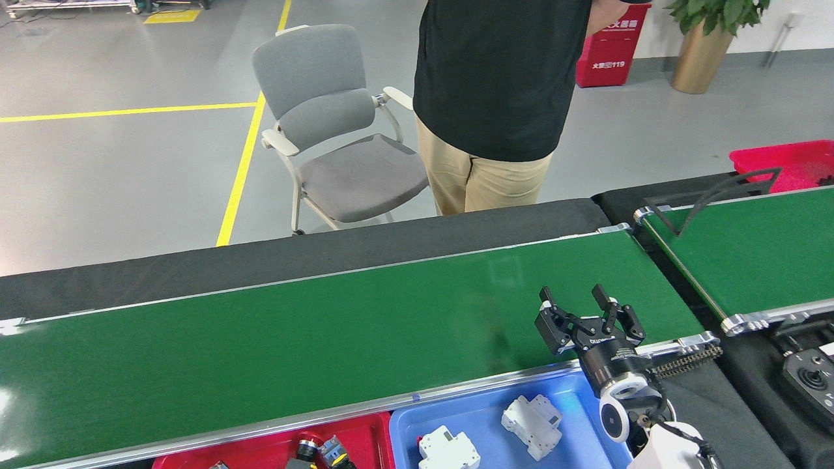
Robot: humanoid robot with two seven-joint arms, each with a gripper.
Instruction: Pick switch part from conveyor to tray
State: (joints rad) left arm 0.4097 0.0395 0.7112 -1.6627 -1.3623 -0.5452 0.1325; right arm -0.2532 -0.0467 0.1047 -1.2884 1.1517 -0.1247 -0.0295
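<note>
Scanning from the left edge:
Floor: smooth grey floor [117, 176] with painted yellow lines [241, 163] crossing at a right angle.
Chair: grey fabric chair [339, 130], padded seat and curved back, pale armrests and a thin tubular frame, standing behind the counter.
Counter: black matte counter [195, 277], a soft-looking cover running behind the belt.
Conveyor: long glossy dark-green conveyor [293, 345] with silver aluminium side rails; its belt surface lies bare, faint reflections on it.
Red tray: shiny plastic red tray [365, 433] at the bottom edge, just beside the near rail, holding small dark cylindrical parts [322, 451].
Blue tray: smooth plastic blue tray [469, 413] touching the red one on its right side.
Switch parts: two white blocky switch parts [533, 425] with stepped moulded shapes, both lying in the blue tray, apart from each other; none on the belt.
Person: a person [495, 98] in a black shirt and beige trousers stands behind the counter, seen from chest to thigh.
Right tool: black metal right tool [578, 303] on a round black wrist with a white ring, over the near right end of the belt; its two fingers stand spread apart with nothing between them.
Left tool: out of the view.
Second conveyor: another green belt [756, 254] angled off to the right, with a silver roller end.
Far tray: red plastic far tray [788, 159] behind that belt.
Controller: dark handheld controller [811, 384] with a joystick, at the right edge.
Plant: leafy plant in a brass-coloured tapered pot [700, 62] far back.
</note>
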